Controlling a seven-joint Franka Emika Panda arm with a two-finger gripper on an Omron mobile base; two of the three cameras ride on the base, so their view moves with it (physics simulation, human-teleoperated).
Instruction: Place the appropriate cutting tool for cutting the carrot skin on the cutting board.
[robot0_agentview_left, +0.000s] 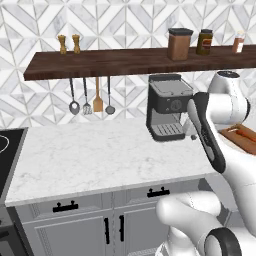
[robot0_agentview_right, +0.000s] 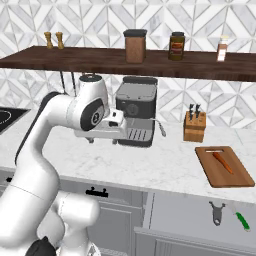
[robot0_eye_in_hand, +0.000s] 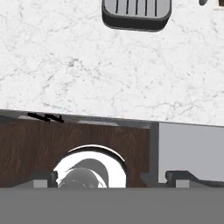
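Observation:
The reddish-brown cutting board (robot0_agentview_right: 235, 181) lies on the counter at the right, also seen at the edge of the left base view as the cutting board (robot0_agentview_left: 234, 140). The slim orange carrot (robot0_agentview_right: 222, 162) rests on it. An open drawer (robot0_agentview_right: 190, 215) below the counter holds a dark grey Y-shaped tool (robot0_agentview_right: 216, 212), likely a peeler, and a green-handled tool (robot0_agentview_right: 242, 220). My gripper (robot0_agentview_right: 102, 140) hangs open and empty over the counter in front of the espresso machine, far left of the board. In the hand view the gripper (robot0_eye_in_hand: 109, 178) has its fingertips (robot0_eye_in_hand: 42, 179) wide apart.
A black espresso machine (robot0_agentview_right: 136, 117) stands just behind the hand; its drip tray (robot0_eye_in_hand: 136, 15) shows in the hand view. A light-wood knife block (robot0_agentview_right: 194, 126) sits behind the board. A wall shelf (robot0_agentview_right: 150, 62) with jars runs above. A stovetop (robot0_agentview_left: 7, 150) lies at the far left.

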